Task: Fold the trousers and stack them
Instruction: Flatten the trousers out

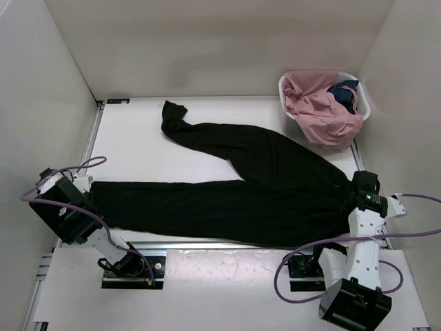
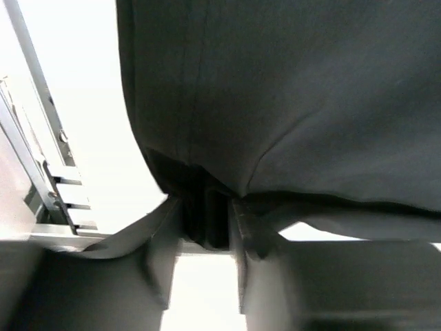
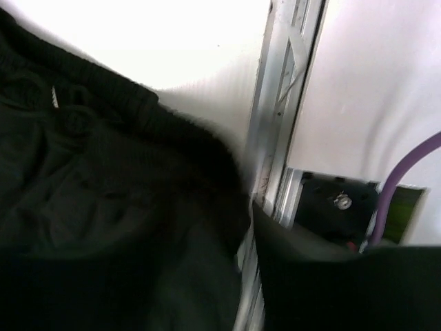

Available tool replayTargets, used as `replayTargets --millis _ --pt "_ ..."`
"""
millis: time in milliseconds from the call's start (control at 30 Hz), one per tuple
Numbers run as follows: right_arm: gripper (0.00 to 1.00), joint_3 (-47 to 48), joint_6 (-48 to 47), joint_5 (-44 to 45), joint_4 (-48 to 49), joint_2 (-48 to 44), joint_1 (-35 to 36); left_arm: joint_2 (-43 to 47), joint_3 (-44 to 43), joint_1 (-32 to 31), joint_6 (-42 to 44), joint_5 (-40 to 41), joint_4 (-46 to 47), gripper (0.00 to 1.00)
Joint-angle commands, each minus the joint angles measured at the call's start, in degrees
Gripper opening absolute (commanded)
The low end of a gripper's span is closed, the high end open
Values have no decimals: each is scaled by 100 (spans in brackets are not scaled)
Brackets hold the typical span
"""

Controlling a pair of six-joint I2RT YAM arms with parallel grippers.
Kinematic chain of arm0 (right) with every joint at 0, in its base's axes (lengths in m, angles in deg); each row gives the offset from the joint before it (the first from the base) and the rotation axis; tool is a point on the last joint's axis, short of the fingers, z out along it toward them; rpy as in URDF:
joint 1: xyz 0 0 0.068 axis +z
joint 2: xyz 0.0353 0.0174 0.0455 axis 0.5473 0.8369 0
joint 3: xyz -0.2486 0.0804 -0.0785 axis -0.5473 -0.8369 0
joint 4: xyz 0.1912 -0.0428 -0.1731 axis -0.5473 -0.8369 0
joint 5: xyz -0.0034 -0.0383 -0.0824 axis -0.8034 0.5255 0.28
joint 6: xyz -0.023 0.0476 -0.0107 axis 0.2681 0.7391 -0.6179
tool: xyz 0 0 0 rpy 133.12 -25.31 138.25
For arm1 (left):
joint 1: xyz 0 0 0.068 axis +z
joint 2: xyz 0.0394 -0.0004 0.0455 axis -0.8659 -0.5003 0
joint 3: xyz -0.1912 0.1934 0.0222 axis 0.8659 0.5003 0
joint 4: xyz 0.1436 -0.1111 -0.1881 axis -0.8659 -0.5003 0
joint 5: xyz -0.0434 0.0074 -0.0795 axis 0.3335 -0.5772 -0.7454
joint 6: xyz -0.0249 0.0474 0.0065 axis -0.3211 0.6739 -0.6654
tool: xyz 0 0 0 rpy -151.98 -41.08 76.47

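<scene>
While white walls (image 1: pixel 207 48) enclose the white table (image 1: pixel 138 148), the trousers (image 1: pixel 241 186) lie flat across it. The left gripper (image 2: pixel 207 214) stands slightly parted at a hem; the right gripper (image 1: pixel 356 187) is parted too.

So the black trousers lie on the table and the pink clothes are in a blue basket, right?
No, the basket is white, as the top external view shows. The black trousers do lie on the table, pink clothes in the basket.
</scene>
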Motion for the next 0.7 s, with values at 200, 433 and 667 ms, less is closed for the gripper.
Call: replayTargets --millis 200,433,667 --pt "79 627 -296 658 6 34 -20 473 -363 347 116 624 201 70" --pt "77 901 -1623 -717 1490 85 76 957 -1242 -1430 -303 405 -1 81" --pt "78 1190 -1572 -738 1763 1536 964 -762 -3419 -3869 -1868 -472 -54 86"
